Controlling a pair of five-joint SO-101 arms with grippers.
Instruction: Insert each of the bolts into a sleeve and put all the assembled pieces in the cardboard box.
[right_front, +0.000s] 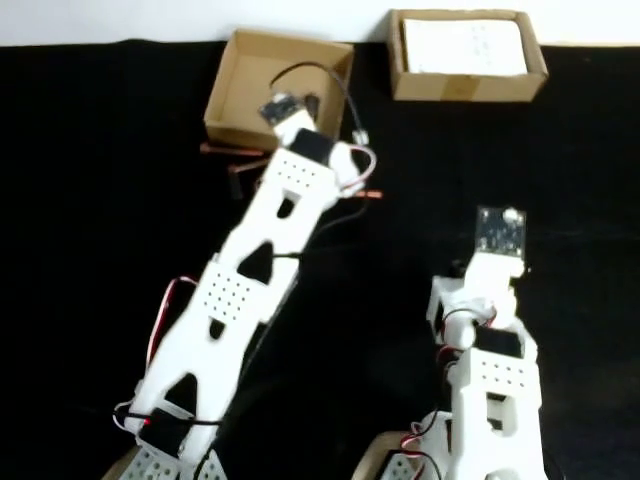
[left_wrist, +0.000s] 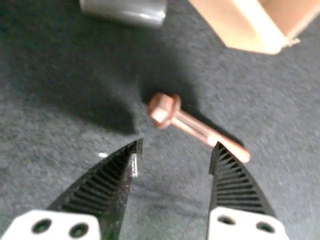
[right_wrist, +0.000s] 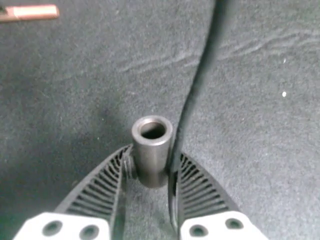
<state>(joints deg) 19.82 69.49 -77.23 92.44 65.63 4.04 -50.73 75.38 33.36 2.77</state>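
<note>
Covering the desk (right_front: 90, 250) is a dark cloth with a fine, felt-like grain and some soft wrinkles. Behind the far edge runs a pale wall (right_front: 150, 20). The cardboard box (right_front: 240, 95) stands at the far edge, with a second box (right_front: 465, 85) holding white paper beside it. The left gripper (left_wrist: 175, 150) hangs wide open over a copper bolt (left_wrist: 192, 127) that lies flat on the cloth — a box corner is near. The right gripper (right_wrist: 150, 160) is closed on a grey sleeve (right_wrist: 151, 145) near the desk's middle.
</note>
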